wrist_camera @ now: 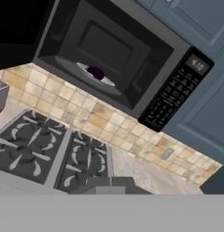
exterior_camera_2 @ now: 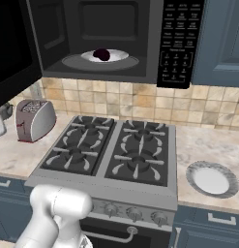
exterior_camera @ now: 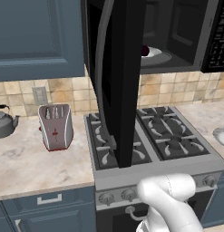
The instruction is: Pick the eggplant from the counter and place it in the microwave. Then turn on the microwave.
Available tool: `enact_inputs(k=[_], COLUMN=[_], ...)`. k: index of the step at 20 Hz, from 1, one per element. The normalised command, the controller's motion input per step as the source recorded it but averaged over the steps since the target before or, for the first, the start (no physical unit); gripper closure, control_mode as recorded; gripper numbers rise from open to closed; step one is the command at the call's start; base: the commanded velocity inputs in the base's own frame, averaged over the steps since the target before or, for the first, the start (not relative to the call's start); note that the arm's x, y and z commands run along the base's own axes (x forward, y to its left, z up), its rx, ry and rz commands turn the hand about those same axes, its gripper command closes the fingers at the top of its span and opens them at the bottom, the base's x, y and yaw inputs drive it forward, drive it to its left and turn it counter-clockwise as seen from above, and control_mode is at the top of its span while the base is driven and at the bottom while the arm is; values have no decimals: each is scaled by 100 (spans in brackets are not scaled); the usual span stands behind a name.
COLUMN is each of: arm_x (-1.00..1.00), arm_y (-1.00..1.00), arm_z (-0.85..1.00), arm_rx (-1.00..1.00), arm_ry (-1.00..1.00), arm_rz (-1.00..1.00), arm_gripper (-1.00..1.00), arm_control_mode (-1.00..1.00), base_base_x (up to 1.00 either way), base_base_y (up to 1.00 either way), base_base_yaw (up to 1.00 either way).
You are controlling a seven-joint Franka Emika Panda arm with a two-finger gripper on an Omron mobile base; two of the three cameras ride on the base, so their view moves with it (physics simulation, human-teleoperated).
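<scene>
Pincer fully closed, empty; eggplant [exterior_camera_2: 102, 54] inside microwave [exterior_camera_2: 140, 43].

Grey gas stove [exterior_camera_2: 109, 152] with four dark burner grates, set between two stretches of worktop, knobs along its front edge. Silver toaster [exterior_camera: 55, 126] upright left of the stove, near the tiled backsplash [exterior_camera_2: 140, 104]. Dark kettle [exterior_camera: 3, 121] at the far left edge, by the wall. White round plate [exterior_camera_2: 211, 179] right of the stove, near the front edge. Blue wall cabinets [exterior_camera: 38, 38] overhead.
</scene>
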Motion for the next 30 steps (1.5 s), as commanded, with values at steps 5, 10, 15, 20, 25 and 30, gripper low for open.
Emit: enact_inputs(k=[5, 10, 15, 20, 25, 30], arm_x=[-18, -14, -13, -18, -19, -14], arm_y=[25, 27, 28, 28, 23, 23], arm_z=[0, 0, 2, 5, 5, 3], arm_rx=[0, 0, 0, 0, 0, 0], arm_ry=[-9, -10, -11, -11, -9, -7], arm_rz=[-5, -4, -4, -4, -4, -4], arm_gripper=[100, 100, 100, 100, 100, 100], arm_control_mode=[-100, -100, -100, -100, -100, -100], base_base_x=[0, 0, 0, 0, 0, 0], base_base_y=[0, 0, 0, 0, 0, 0], base_base_yaw=[0, 0, 0, 0, 0, 0])
